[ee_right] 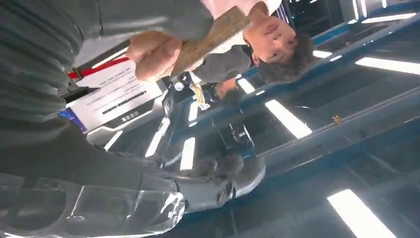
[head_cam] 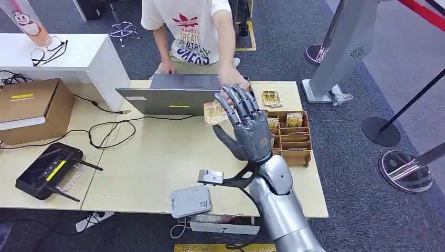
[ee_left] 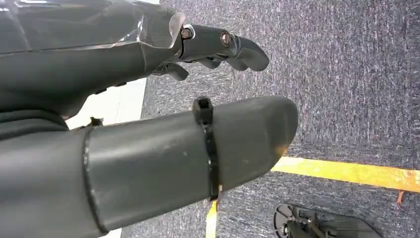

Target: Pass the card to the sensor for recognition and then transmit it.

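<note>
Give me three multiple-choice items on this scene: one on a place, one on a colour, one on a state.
1. Where is the brown box?
A. On the table's left end
B. On the floor
C. On the laptop

2. What colour is the person's shirt?
A. Black
B. White
C. Green

3. How is the card?
A. Flat on the table
B. Slotted in the tray
C. Held up off the table

Answers:
1 A: the box stands on the left end of the table.
2 B: the shirt is white with print.
3 C: the card is up in the air, with a person's hand on it.
</note>
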Robot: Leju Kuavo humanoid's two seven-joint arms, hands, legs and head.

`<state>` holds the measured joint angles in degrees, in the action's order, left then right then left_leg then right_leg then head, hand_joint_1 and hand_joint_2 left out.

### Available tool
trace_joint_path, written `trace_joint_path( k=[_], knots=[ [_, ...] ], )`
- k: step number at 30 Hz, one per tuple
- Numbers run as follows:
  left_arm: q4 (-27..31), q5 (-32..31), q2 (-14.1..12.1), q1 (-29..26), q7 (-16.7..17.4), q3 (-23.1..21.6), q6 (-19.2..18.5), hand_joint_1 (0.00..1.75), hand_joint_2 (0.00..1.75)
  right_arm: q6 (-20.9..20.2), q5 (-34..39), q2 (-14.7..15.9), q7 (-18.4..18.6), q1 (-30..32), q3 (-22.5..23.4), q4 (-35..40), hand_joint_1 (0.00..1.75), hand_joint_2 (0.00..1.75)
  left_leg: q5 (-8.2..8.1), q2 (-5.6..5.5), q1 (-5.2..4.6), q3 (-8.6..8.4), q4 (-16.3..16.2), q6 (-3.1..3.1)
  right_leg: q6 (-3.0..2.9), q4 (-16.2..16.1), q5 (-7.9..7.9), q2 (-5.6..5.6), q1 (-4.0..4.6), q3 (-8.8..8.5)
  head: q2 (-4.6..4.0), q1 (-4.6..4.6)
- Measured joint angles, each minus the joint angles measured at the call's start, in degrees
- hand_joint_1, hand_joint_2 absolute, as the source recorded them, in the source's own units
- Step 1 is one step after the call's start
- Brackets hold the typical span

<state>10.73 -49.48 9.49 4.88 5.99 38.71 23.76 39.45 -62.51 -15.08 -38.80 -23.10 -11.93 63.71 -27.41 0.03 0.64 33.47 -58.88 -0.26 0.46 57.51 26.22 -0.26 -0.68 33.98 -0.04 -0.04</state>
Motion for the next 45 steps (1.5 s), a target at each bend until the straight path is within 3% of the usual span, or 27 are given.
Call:
trace_joint_path(
  k=[1, 2, 12, 34, 36, 37, 38, 41, 43, 44, 45],
  knots=[
    [0.0, 0.0, 0.0, 0.0, 0.0, 0.0, 0.0, 0.00, 0.00, 0.0, 0.0, 0.0, 0.0, 0.0, 0.1, -0.2, 1.69, 1.75, 0.00, 0.00, 0.00, 0.00, 0.0, 0.00, 0.00, 0.0, 0.00, 0.00, 0.00, 0.00, 0.00, 0.00],
    [0.0, 0.0, 0.0, 0.0, 0.0, 0.0, 0.0, 0.00, 0.00, 0.0, 0.1, -0.1, 0.0, -0.1, 0.1, -0.3, 1.69, 1.75, 0.00, 0.00, 0.00, 0.00, 0.0, 0.00, 0.00, 0.0, 0.00, 0.00, 0.00, 0.00, 0.00, 0.00],
    [0.0, 0.0, 0.0, -0.1, 0.0, 0.1, 0.0, 0.00, 0.00, 0.0, 0.2, -0.2, 0.2, -0.7, 0.1, -1.2, 1.57, 1.75, 0.01, 0.00, 0.00, 0.00, 0.0, 0.00, 0.00, 0.0, 0.00, 0.00, 0.00, 0.00, 0.00, 0.00],
    [0.0, 0.0, 0.0, -0.2, 0.0, 0.4, 0.3, 0.00, 0.00, 0.0, 0.3, -0.2, 1.1, -0.8, 0.1, -1.2, 1.59, 1.75, 0.00, 0.00, 0.00, 0.00, 0.0, 0.00, 0.00, 0.0, 0.00, 0.00, 0.00, 0.00, 0.00, 0.00],
    [0.0, 0.1, 0.0, -0.2, 0.0, 0.4, 0.4, 0.00, 0.00, 0.0, 4.9, -0.2, 2.0, -0.9, -0.6, -1.6, 1.52, 1.75, 0.00, 0.00, 0.00, 0.00, 0.0, 0.00, 0.00, 0.0, 0.00, 0.01, 0.00, 0.00, 0.00, 0.00],
    [0.0, 0.1, 0.0, -0.3, 0.0, 0.5, 0.3, 0.00, 0.00, -1.5, 17.1, 0.6, 4.5, -1.7, -4.2, -2.4, 1.59, 1.75, 0.00, 0.01, 0.00, 0.00, 0.0, 0.00, 0.00, 0.0, 0.00, 0.01, 0.00, 0.01, 0.00, 0.00],
    [0.0, 0.1, 0.0, -0.3, 0.0, 0.5, 0.3, 0.00, 0.00, -3.3, 21.2, 1.0, 5.2, -1.9, -5.4, -2.3, 1.73, 1.75, 0.00, 0.01, 0.00, -0.01, 0.0, 0.00, 0.00, 0.0, 0.00, 0.01, 0.00, 0.01, 0.00, 0.00],
    [0.0, 0.0, 0.0, -0.4, -0.3, 0.5, -0.3, 0.00, 0.00, -13.8, 36.5, 2.7, 7.0, -2.1, -9.2, -0.7, 1.75, 1.75, 0.01, 0.00, 0.00, -0.01, 0.0, 0.00, 0.00, 0.0, 0.00, 0.00, 0.00, 0.02, 0.00, 0.00],
    [0.0, -0.1, 0.0, -0.4, -0.6, 0.5, -0.8, 0.00, 0.00, -20.8, 43.6, 4.0, 8.2, -2.0, -10.8, 1.1, 1.75, 1.75, 0.00, 0.00, 0.00, -0.01, 0.0, 0.00, 0.00, 0.0, 0.00, 0.00, 0.00, 0.02, 0.00, 0.00],
    [0.0, -0.2, -0.1, -0.4, -0.6, 0.5, -0.9, 0.00, 0.00, -22.3, 45.2, 4.3, 8.5, -2.0, -11.1, 1.6, 1.75, 1.75, 0.00, 0.00, 0.00, -0.01, 0.0, 0.00, 0.00, 0.0, 0.00, 0.00, 0.00, 0.02, 0.00, 0.00],
    [0.0, -0.3, -0.1, -0.4, -0.7, 0.5, -1.3, 0.00, 0.00, -26.9, 50.3, 5.2, 9.2, -1.9, -11.8, 3.1, 1.75, 1.75, 0.00, 0.00, 0.00, -0.01, 0.0, 0.00, 0.00, 0.0, 0.00, 0.00, 0.00, 0.01, 0.00, 0.00]
  ],
)
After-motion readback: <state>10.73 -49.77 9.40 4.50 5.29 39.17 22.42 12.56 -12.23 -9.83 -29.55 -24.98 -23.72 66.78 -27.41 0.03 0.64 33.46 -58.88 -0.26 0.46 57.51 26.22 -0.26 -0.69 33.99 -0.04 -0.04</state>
